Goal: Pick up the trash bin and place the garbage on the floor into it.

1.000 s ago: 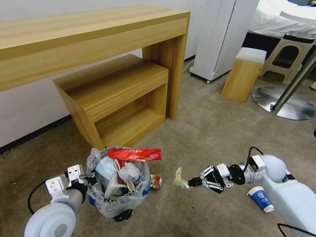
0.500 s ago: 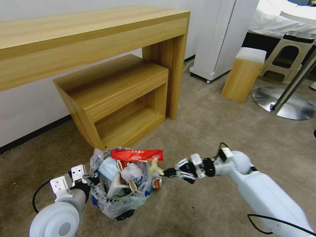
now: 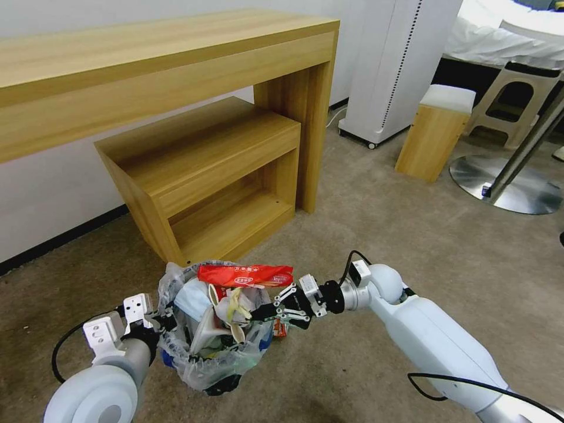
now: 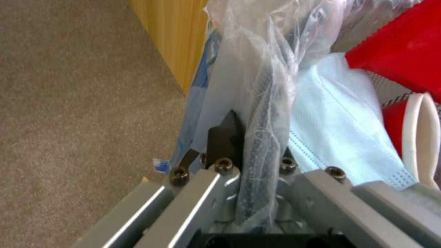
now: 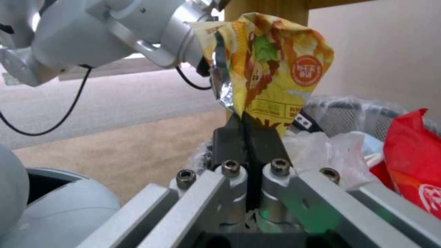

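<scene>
The trash bin [image 3: 205, 358] on the beige floor [image 3: 411, 235] brims with cups, a mask [image 4: 340, 137] and a red wrapper [image 3: 244, 275] lying crosswise. The left gripper [image 4: 250, 144] clamps its rim; the right gripper [image 5: 248, 134] pinches a yellow wrapper [image 5: 271, 69] upright over it.

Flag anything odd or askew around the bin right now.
The trash bin is overfilled: a red wrapper lies across the top, jutting past the rim. A can lies on the floor beside it. The right gripper holds a yellow wrapper over the heap.
</scene>
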Tool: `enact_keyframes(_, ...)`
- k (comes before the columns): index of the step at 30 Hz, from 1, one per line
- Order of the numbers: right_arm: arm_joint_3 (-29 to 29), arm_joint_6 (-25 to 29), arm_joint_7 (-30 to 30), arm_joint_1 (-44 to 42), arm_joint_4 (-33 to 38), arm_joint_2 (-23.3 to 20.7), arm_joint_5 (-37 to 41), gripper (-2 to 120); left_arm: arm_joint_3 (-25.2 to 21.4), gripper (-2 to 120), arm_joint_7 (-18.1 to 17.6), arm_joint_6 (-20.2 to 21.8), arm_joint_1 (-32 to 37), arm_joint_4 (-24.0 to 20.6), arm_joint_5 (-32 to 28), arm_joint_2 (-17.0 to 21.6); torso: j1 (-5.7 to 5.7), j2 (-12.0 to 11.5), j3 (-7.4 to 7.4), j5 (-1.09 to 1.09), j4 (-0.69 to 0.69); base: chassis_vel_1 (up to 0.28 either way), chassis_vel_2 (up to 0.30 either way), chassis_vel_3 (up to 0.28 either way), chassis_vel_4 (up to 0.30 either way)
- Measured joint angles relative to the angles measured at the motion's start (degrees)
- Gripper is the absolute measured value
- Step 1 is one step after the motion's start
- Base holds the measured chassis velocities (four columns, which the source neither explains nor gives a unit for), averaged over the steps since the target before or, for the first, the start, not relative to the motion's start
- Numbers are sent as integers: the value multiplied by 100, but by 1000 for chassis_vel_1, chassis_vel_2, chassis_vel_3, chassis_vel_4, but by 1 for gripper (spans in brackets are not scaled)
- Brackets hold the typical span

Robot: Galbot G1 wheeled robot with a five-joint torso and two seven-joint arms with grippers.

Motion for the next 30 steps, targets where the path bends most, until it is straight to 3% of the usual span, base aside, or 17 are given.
enact_keyframes(3,-8,0,81,-26,-3,1,-33,5,7,1,0,2,16,-17,4,-10,0,0,0,0,0,0,0,0,0)
enact_keyframes(5,-10,0,158,-70,2,9,-57,16,18,1,0,4,21,-28,13,-21,0,0,0,0,0,0,0,0,0)
enact_keyframes(9,-7,0,179,-103,12,8,-89,25,27,1,0,6,25,-39,20,-27,0,0,0,0,0,0,0,0,0)
enact_keyframes(13,40,-2,201,-140,55,-29,-113,44,28,1,0,8,24,-40,25,-30,0,0,0,0,0,0,0,0,0)
enact_keyframes(14,40,-2,201,-140,55,-29,-113,44,28,1,0,8,24,-40,25,-30,0,0,0,0,0,0,0,0,0)
enact_keyframes(17,181,-3,196,-186,102,-114,-112,59,18,1,4,8,24,-41,25,-32,0,0,0,0,0,0,0,0,0)
enact_keyframes(22,481,-1,199,-347,219,-278,-93,72,-15,1,9,9,16,-41,6,-22,0,0,0,1,1,0,0,0,0)
enact_keyframes(25,779,-43,348,-602,422,-512,-79,82,-68,1,9,9,-9,-41,-33,8,0,0,0,2,1,0,0,0,0)
enact_keyframes(27,1137,-214,696,-1025,781,-881,-74,93,-134,1,10,8,-31,-33,-78,44,0,0,0,2,-1,0,0,0,0)
enact_keyframes(28,1480,-303,1172,-1451,1123,-1229,-154,97,-182,1,10,9,-48,-2,-114,63,0,0,-1,3,0,0,0,0,0)
enact_keyframes(30,1629,-347,1429,-1635,1254,-1357,-237,99,-200,1,10,8,-52,13,-119,65,0,0,-1,1,-1,0,0,0,0)
